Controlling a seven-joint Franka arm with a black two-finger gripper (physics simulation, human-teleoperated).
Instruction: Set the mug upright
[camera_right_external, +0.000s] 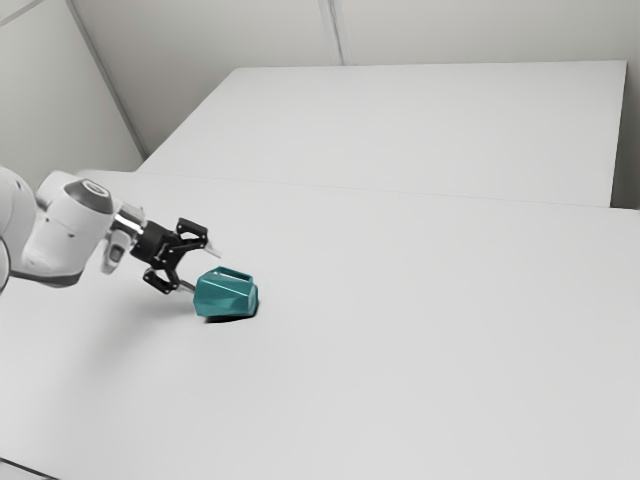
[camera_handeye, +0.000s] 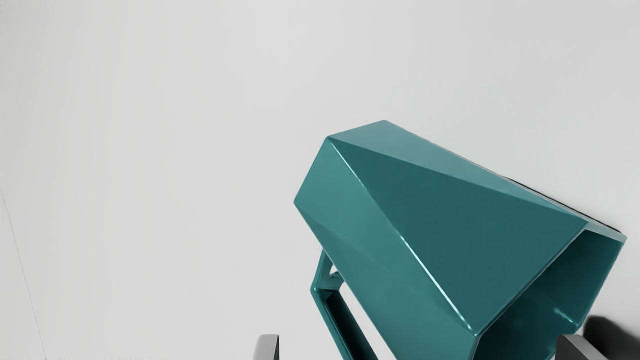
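Teal mug (camera_handeye: 425, 220): lying on its side on the white table (camera_right_external: 420, 350), in front of your gripper (camera_right_external: 204, 270). It is not upright.
Mouth (camera_handeye: 540, 290): turned back toward the gripper's side, with the hollow inside in plain sight; the base end (camera_handeye: 317, 180) points away from the hand.
Handle (camera_handeye: 324, 280): off to one side of the body, lying in the span between the two fingers (camera_handeye: 266, 348) as you look past them.
Gripper state: released, fingers spread wide; you have no grasp on mug or handle.
Clearance: one finger overlaps the rim in the wrist view. Whether it touches, you cannot tell from these views.
Done, as far as shown: the hand is close by the mug, near its mouth end. No part of the standing-up shows in the mug's pose.
Left, by judgement: get a secure hold, bring the mouth round to face up, seat the base flat on the table, then let go once it stands by itself.
Watch for: the faceted wall may offer slanted contact and slip as you close; a fingertip catching the rim could push or roll the mug instead of gripping it.
Progress estimate: goal pose unmet; the whole turn to upright is outstanding.
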